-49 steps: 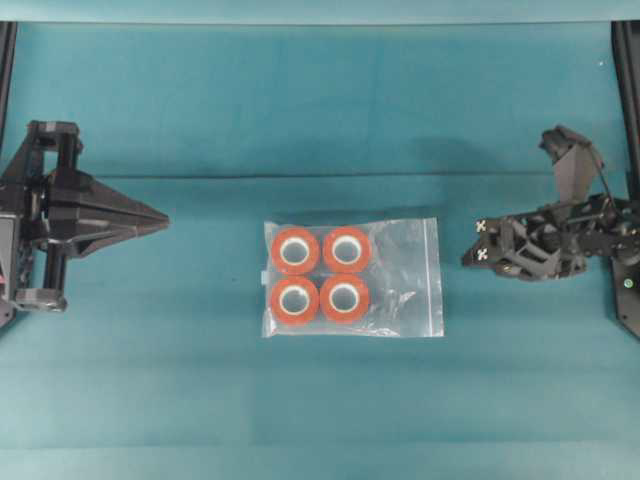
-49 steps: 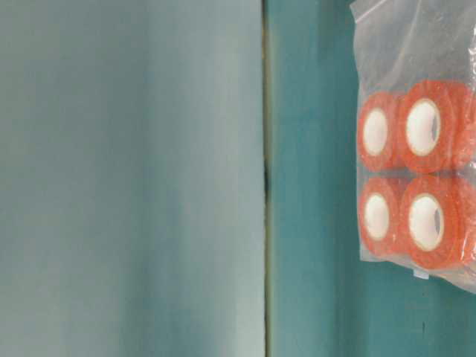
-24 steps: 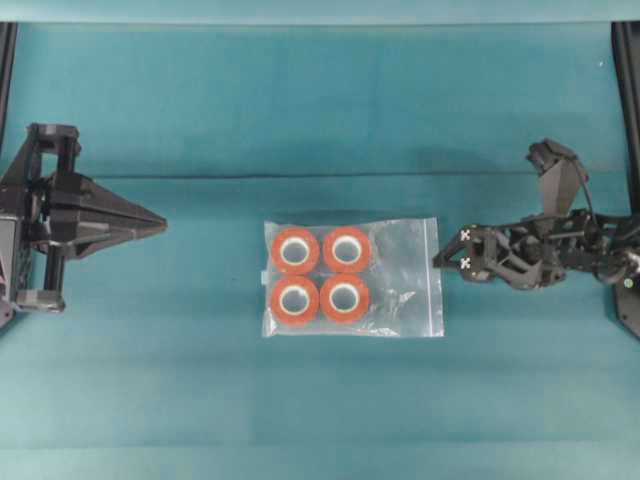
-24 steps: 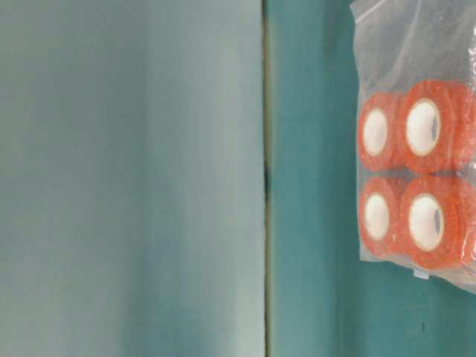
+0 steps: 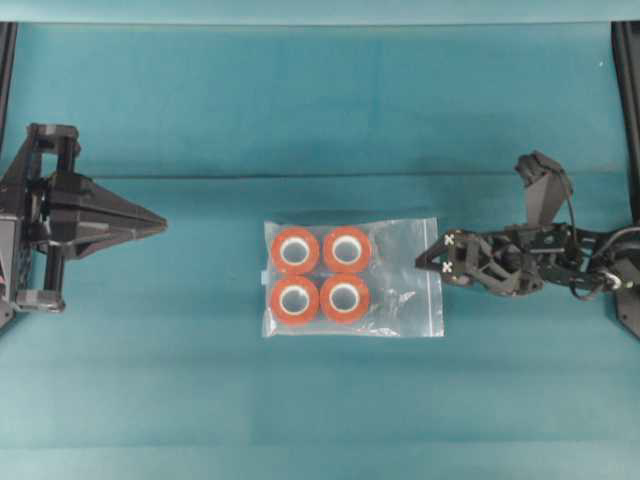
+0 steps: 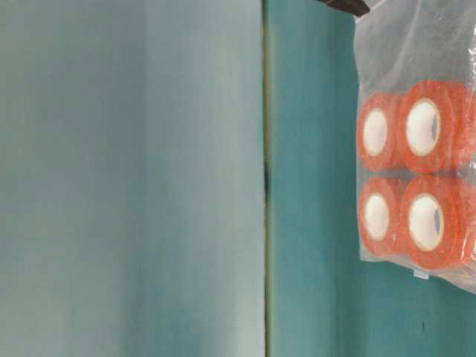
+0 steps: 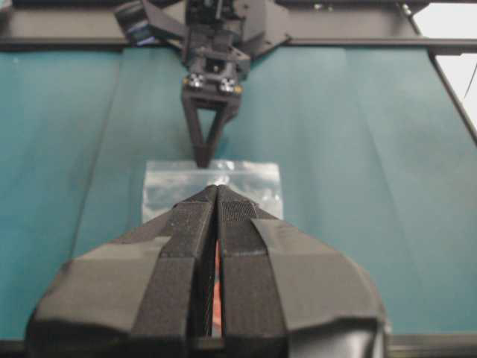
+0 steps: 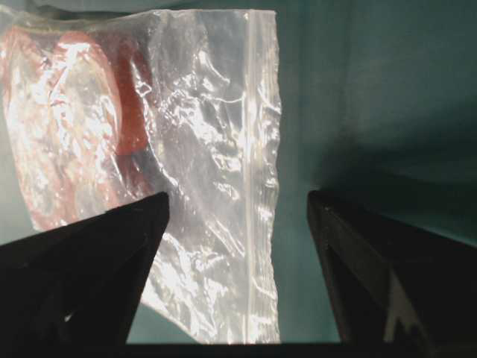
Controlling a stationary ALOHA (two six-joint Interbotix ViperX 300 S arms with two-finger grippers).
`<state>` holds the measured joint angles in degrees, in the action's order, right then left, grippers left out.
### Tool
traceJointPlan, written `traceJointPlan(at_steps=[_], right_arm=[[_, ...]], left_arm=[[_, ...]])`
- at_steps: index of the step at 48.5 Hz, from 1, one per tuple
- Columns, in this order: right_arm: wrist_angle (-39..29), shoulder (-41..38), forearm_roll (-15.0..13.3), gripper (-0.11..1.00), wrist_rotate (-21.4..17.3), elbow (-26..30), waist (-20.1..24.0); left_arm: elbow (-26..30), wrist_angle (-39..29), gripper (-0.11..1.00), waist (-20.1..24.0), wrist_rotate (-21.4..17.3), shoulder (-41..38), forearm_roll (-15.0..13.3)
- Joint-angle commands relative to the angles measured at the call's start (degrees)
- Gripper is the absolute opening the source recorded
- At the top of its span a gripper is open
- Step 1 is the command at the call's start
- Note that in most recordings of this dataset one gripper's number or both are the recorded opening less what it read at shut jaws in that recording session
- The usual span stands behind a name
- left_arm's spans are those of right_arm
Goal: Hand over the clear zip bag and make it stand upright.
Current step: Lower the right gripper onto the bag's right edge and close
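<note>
Four orange tape rolls with white cores sit inside the clear, oblong zip bag (image 5: 352, 277), which lies flat on the teal table (image 5: 320, 110) midway between the arms, its zip strip (image 8: 257, 171) along the edge facing the right gripper (image 5: 432, 258); that gripper's jaws stand wide, empty, straddling the zip edge. By my reading the first pickup is under way; next it calls for closing on that strip and lifting; the left gripper (image 5: 160, 220), jaws pressed together and holding nothing, waits well apart.

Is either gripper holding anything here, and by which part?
Nothing. The right gripper is open around the clear zip bag's zip edge; the left gripper is shut, empty.
</note>
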<state>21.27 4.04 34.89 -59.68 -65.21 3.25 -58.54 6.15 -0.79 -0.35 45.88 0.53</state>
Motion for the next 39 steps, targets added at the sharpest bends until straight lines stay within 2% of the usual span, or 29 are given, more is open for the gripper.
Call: traceJointPlan(at_steps=[1, 21, 39], right_arm=[[0.44, -0.79, 0.09, 0.89, -0.53, 1.41, 0.18], [0.70, -5.63, 0.09, 0.89, -1.76, 5.27, 2.81], [0.44, -6.15, 0.09, 0.86, -1.85, 5.71, 3.34]], left_arm=[[0.88, 0.26, -0.01, 0.09, 0.00, 0.00, 0.09], [0.44, 0.26, -0.01, 0.18, -0.09, 0.00, 0.09], [0.18, 0.26, -0.01, 0.26, -0.09, 0.18, 0.09]])
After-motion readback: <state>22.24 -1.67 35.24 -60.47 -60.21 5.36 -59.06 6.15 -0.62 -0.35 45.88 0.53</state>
